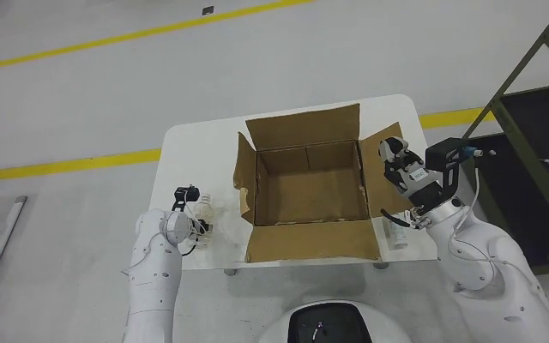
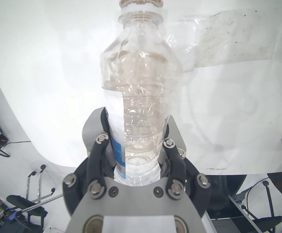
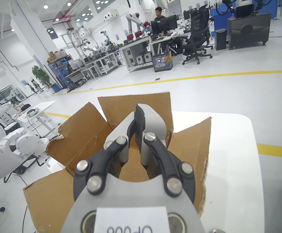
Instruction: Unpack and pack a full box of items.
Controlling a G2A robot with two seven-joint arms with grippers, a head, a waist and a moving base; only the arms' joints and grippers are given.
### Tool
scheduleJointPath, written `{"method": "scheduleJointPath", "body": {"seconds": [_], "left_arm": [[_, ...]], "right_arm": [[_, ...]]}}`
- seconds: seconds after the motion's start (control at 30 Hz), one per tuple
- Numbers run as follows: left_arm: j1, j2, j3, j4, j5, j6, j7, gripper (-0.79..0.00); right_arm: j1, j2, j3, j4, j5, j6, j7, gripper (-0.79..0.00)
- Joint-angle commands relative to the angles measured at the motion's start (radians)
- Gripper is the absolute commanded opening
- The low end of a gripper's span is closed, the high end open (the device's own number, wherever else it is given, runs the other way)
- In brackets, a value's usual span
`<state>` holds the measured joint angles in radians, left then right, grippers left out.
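- left gripper (image 2: 134, 126) clamped on a clear water bottle (image 2: 141, 72), over the white table (image 1: 197, 141), just left of the box (image 1: 313, 242)
- right gripper (image 3: 138, 123) pinched closed on nothing, above the box's right flap
- box open, flaps spread, brown floor showing

The cardboard box (image 1: 309, 184) is plain brown, and the counter (image 1: 197, 141) under it is white. The water bottle (image 2: 141, 88) is clear, with a blue-and-white label (image 2: 115, 152) and a tan cap (image 2: 141, 2). The left pincer (image 2: 134, 123) and right pincer (image 3: 138, 120) are grey metal with black links and pads. The floor (image 1: 103, 94) is pale grey, crossed by a yellow line (image 1: 129, 36).
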<state>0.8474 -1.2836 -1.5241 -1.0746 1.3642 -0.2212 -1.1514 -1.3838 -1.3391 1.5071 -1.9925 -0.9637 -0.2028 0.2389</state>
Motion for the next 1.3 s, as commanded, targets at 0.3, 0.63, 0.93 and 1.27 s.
{"method": "scheduleJointPath", "body": {"seconds": [0.3,0.63,0.93,1.27], "left_arm": [[0.036,0.016,-0.077,-0.282,-0.164,0.021,-0.099,-0.785],[-0.026,0.023,-0.119,-0.519,-0.471,0.098,-0.226,-0.785],[-0.067,0.029,-0.060,-0.523,-0.488,0.111,-0.224,-0.785],[-0.067,0.029,-0.060,-0.523,-0.488,0.111,-0.224,-0.785]], "right_arm": [[-0.002,-0.001,0.002,-0.001,0.035,0.007,-0.010,-0.785],[0.023,0.007,0.138,-0.001,0.382,0.056,0.111,-0.785],[-0.011,0.029,0.286,-0.002,0.437,0.118,0.252,-0.785],[-0.049,0.041,0.270,0.061,0.521,0.094,0.372,0.000]]}}
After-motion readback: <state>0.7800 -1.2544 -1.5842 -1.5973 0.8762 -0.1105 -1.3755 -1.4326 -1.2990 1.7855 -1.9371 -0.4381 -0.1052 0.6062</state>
